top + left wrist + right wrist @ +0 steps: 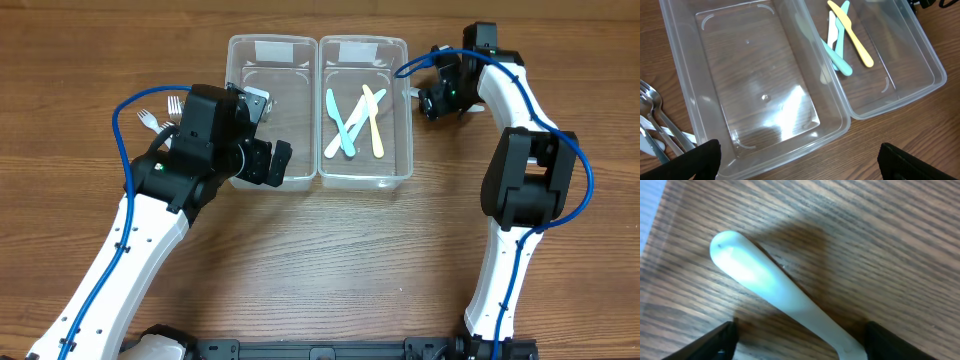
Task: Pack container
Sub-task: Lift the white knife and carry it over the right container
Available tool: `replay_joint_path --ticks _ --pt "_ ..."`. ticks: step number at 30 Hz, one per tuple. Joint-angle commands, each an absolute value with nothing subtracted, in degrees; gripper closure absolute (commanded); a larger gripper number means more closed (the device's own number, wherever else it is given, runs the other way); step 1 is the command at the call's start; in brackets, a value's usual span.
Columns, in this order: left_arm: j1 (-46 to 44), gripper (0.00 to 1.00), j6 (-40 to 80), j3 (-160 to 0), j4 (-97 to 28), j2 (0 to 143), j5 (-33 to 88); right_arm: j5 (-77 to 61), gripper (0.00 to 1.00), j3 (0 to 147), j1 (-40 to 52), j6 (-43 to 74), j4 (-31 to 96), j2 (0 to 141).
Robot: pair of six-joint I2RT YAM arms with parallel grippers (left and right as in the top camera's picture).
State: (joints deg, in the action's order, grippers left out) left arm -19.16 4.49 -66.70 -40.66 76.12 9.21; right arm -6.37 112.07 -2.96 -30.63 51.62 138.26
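Note:
Two clear plastic containers stand side by side. The left container [262,95] [750,75] is empty. The right container [405,120] [910,55] holds a yellow knife [374,118] [855,40], teal utensils [340,122] [839,57] and a white one [832,30]. My left gripper [265,163] [807,165] is open and empty over the left container's front edge. My right gripper [440,100] [800,347] is open, low over the table right of the containers, with a white plastic utensil [770,287] lying on the wood between its fingers.
Metal forks [160,110] [655,120] lie on the table left of the left container. Bare wood runs in front of both containers. My left arm reaches in from the lower left, my right arm from the lower right.

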Motion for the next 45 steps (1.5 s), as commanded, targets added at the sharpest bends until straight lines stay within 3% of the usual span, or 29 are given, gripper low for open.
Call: replay_joint_path --ticks 1,3,9,12,19,22,29,40,45 --pt "-19.6 0.0 5.3 -68.3 -40.5 76.7 10.1 -7.6 0.23 107.0 -2.6 -27.2 54.2 141.1" --pt "-19.6 0.0 5.3 -68.3 -40.4 76.7 10.1 -7.6 0.3 106.4 -3.0 -20.8 55.2 141.1" --pt "-19.6 0.0 5.3 -68.3 -40.4 76.7 10.1 1.9 0.35 106.3 -3.2 0.8 60.8 141.1" --pt "-19.6 0.0 5.3 -68.3 -40.4 76.7 10.1 5.1 0.4 106.3 -3.2 6.2 65.1 141.1" --pt "-19.6 0.0 5.3 -68.3 -40.5 76.7 10.1 6.1 0.54 106.3 -2.8 9.2 68.9 141.1" --pt "-19.6 0.0 5.3 -68.3 -40.5 76.7 10.1 5.0 0.66 106.3 -2.3 10.5 70.6 141.1" --pt "-19.5 0.0 5.3 -68.3 -40.4 76.7 10.1 2.2 0.71 106.3 -1.0 12.6 72.7 141.1" --pt "-19.5 0.0 5.3 -68.3 -40.4 76.7 10.1 1.8 0.89 106.6 -0.9 13.8 68.9 141.1" --pt "-19.5 0.0 5.3 -68.3 -40.4 76.7 10.1 1.8 0.88 110.5 -0.9 13.3 70.1 141.0"
